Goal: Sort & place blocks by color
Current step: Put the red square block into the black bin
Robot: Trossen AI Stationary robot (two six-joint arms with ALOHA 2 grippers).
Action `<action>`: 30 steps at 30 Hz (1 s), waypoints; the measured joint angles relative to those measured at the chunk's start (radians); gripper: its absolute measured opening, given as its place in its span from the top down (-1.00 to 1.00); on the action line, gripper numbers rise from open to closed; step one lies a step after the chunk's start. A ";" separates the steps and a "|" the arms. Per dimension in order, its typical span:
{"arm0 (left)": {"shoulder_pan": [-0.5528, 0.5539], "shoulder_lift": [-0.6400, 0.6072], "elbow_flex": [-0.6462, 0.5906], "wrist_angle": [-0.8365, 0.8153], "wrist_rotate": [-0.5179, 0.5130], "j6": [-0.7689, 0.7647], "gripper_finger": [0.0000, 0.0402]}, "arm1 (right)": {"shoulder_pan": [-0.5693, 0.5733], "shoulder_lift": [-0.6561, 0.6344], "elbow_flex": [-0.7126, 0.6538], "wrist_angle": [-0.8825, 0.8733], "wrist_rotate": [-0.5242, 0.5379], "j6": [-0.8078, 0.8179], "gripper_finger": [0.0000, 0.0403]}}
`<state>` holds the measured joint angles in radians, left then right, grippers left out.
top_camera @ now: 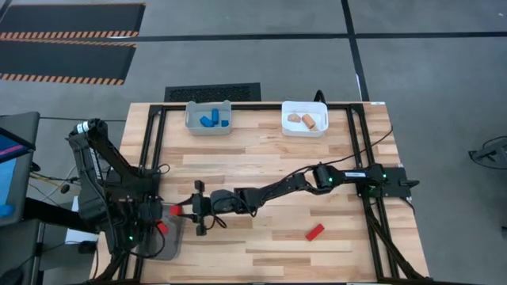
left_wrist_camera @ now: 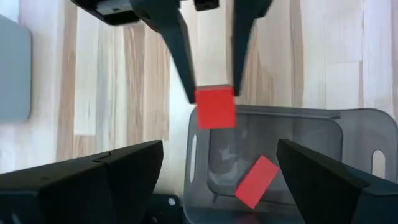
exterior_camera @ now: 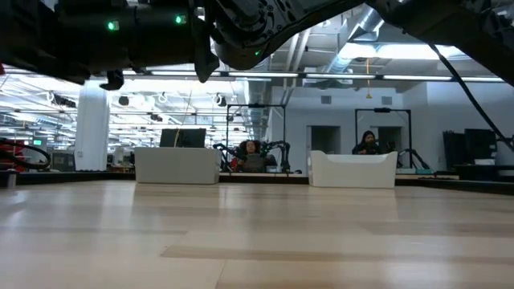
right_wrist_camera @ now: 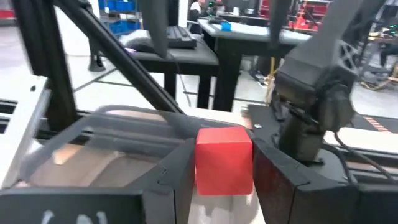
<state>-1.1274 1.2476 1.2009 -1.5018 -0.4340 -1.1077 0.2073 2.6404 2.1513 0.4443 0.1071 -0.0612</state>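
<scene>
— Over by the near left corner of the counter [top_camera: 269,170], what has the right gripper [top_camera: 176,210] got?

— A red cube [left_wrist_camera: 215,107], pinched between its fingers and held just above the rim of the grey bin [left_wrist_camera: 348,127]. One red block [left_wrist_camera: 255,181] already lies inside that bin, tilted.

— And the left gripper [left_wrist_camera: 217,180]?

— It is moving above the same bin with its fingers spread wide, holding nothing.

— How many blocks can you count altogether?

— Another red one [top_camera: 315,232] lies loose on the counter, well apart from the bins. The far bin on the left [top_camera: 208,118] holds blue blocks [top_camera: 212,120], two or three, hard to tell. The white bin [top_camera: 305,119] beside it holds two tan blocks [top_camera: 303,120].

— Any writing or labels?

— None I can read from where I stand.
</scene>
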 joint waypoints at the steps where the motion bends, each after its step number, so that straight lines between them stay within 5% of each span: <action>1: 0.007 0.000 0.005 0.000 -0.001 0.016 -0.52 | 0.001 0.000 0.000 0.000 0.000 0.000 0.21; 13: 0.129 0.000 0.030 -0.005 -0.005 0.210 -0.52 | -0.008 0.063 0.030 0.040 -0.029 0.012 0.21; 30: 0.144 0.000 0.030 0.001 -0.011 0.258 -0.52 | -0.020 0.083 0.076 -0.095 -0.086 -0.045 0.20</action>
<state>-0.9836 1.2476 1.2308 -1.5004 -0.4449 -0.8497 0.1875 2.7235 2.2272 0.3495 0.0210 -0.1065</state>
